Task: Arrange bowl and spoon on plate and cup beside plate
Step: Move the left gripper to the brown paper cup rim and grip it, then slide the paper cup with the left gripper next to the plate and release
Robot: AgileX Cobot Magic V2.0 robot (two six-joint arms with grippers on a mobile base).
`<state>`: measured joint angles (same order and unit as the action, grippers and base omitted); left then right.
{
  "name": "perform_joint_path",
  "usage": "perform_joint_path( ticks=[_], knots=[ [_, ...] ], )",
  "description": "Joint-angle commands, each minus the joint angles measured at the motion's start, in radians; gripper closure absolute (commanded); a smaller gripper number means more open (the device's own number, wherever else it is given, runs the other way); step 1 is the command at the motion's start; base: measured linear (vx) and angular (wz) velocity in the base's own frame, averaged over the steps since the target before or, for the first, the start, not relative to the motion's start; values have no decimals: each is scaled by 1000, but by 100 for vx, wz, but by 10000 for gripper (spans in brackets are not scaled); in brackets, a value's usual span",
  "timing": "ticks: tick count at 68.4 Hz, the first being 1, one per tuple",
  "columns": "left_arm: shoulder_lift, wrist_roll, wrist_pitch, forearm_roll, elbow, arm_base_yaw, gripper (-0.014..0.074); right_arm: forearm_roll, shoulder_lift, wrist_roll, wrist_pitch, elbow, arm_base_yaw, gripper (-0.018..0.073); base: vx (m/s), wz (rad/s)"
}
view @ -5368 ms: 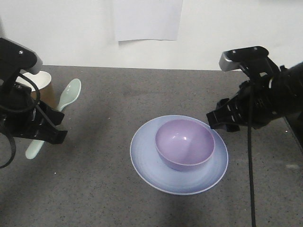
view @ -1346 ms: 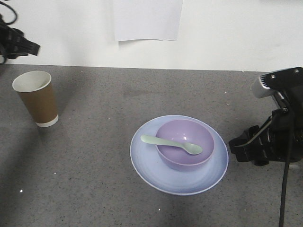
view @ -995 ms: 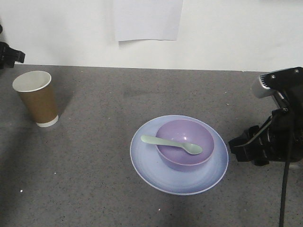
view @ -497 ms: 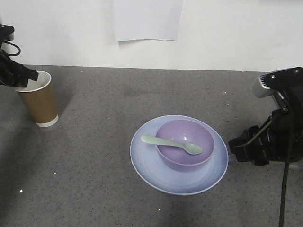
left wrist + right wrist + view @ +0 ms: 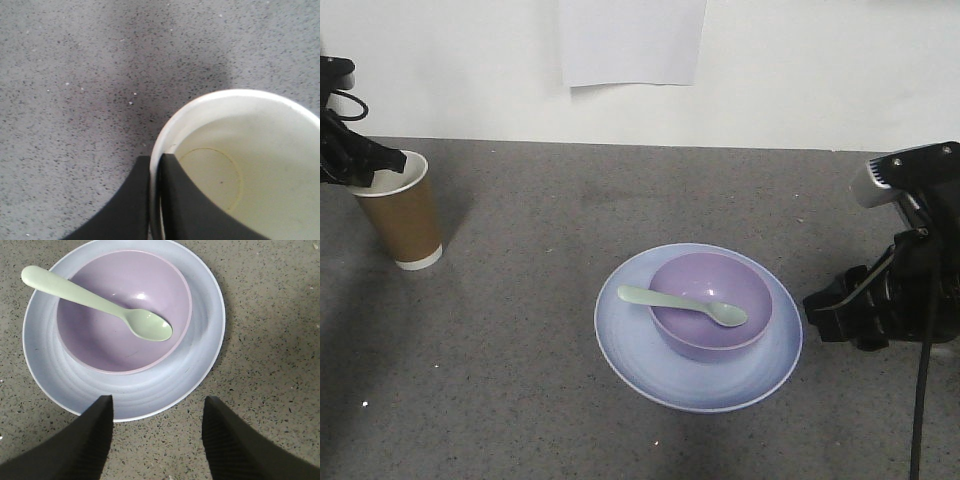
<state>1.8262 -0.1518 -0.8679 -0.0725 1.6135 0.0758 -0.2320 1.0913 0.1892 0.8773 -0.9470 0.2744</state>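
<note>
Cup first: the tall brown paper cup with its white rim (image 5: 397,209) stands upright at the far left of the grey speckled surface (image 5: 520,350), well apart from the round pale blue-lilac plate (image 5: 698,327). I have my left tool (image 5: 368,165) at its rim, because this is the one piece not yet beside the plate. The small lavender plastic bowl (image 5: 710,305) sits centred on the plate, and the pale mint-green plastic spoon (image 5: 682,305) lies across the bowl, scoop inside and handle over the rim, so I judge that part settled. My right tool (image 5: 820,312) hangs just beside the plate, holding nothing.

From the left wrist, the cup (image 5: 240,165) fills the lower right, empty and white inside. The two dark fingers (image 5: 131,200) straddle the wall, one outside and one inside, nearly closed on the thin paper: a rim pinch, which suits a light cup.

From the right wrist, the fingers (image 5: 75,445) stand wide apart and empty, just short of the plate's near edge (image 5: 200,375), clear of bowl (image 5: 100,340) and spoon (image 5: 95,300).
</note>
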Motion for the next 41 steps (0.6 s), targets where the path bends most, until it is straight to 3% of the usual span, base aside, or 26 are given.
perform_joint_path(
  ticks=[1,10,19,41],
  knots=[
    [-70,0,-4,-43,33,0,605,-8,-17,5,-44,-28,0,158,0,0],
    [-106,-67,-69,-119,33,-9,604,-8,-17,5,-44,-28,0,158,0,0],
    [-164,-94,-111,-145,31,-44,604,-8,-17,5,-44,-28,0,158,0,0],
    [-292,-95,-91,-154,-60,-213,604,-8,-17,5,-44,-28,0,158,0,0]
  ],
)
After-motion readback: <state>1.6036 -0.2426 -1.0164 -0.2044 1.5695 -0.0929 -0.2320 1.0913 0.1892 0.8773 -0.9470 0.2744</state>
